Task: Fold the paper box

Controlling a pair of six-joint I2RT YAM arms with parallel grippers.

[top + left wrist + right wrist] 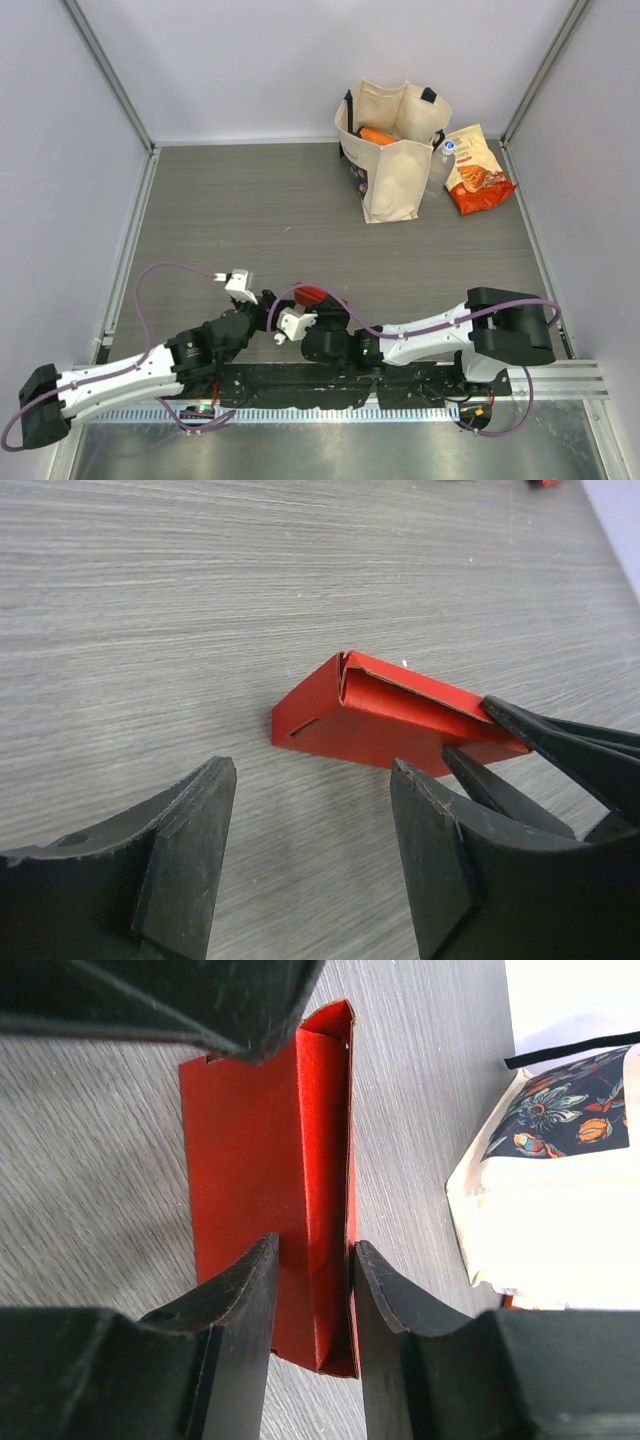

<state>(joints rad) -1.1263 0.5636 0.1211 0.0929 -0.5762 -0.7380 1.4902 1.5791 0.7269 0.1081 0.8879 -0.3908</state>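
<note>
We see both arms reaching in low over the counter (pixel 250 200) and meeting near its front edge, just ahead of their bases. The left arm (pixel 130 370) stretches from the near left corner up and to the right. The right arm (pixel 440 335) folds back from its base on the right and runs leftward, so its wrist comes in almost level with the surface.

Between them is the paper box (pixel 312 295), a small red card shape that is partly folded, with one long wall doubled over along its top edge and a slot cut near one end.

The right fingers (pixel 240 1310) are clenched on that doubled wall, one finger on each side and pressed against the card. From the left wrist we see them as two thin black tips pinching the box's far end, one above and one beneath. We cannot tell whether the other end rests on the counter.

The left fingers (pixel 190 850) are released and spread wide with nothing between them, held low just short of the box's slotted end without touching it.

Well apart, at the back right of the counter, a beige tote bag (pixel 395 165) stands upright with a snack bag (pixel 478 170) lying just beside it.
</note>
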